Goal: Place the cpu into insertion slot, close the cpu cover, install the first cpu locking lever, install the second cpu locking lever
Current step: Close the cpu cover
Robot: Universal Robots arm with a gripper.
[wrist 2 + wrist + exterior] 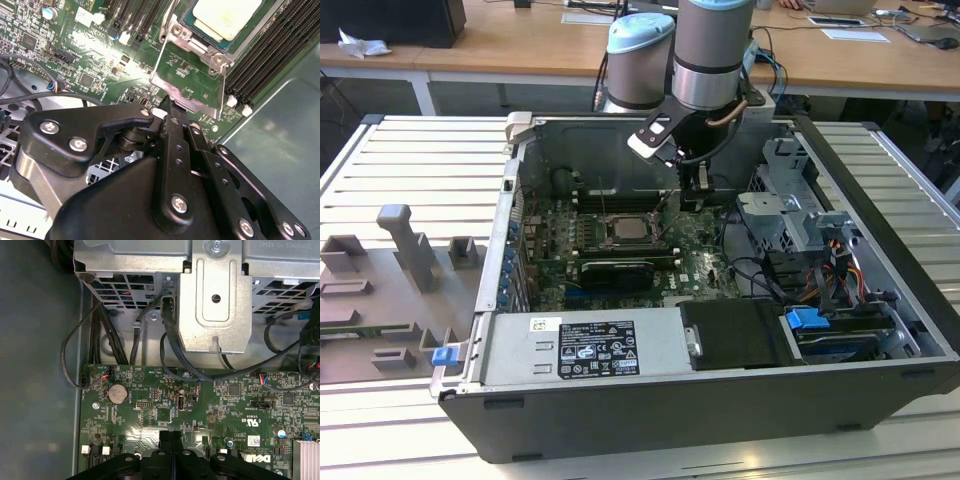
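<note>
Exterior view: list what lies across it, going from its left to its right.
Grey moulded fixture tray → small blue plastic clip → pale square cpu → black gripper → silver metal drive cage.

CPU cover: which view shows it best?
Second wrist view: the cover stands open, close up, beside the cpu. Exterior view: too small to make out. First wrist view faces cables.

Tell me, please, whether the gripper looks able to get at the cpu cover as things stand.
Probably yes: in the second wrist view the gripper, shut, sits with its tips at the free edge of the open cpu cover, with no cable or part between them. Whether they touch is unclear.
</note>
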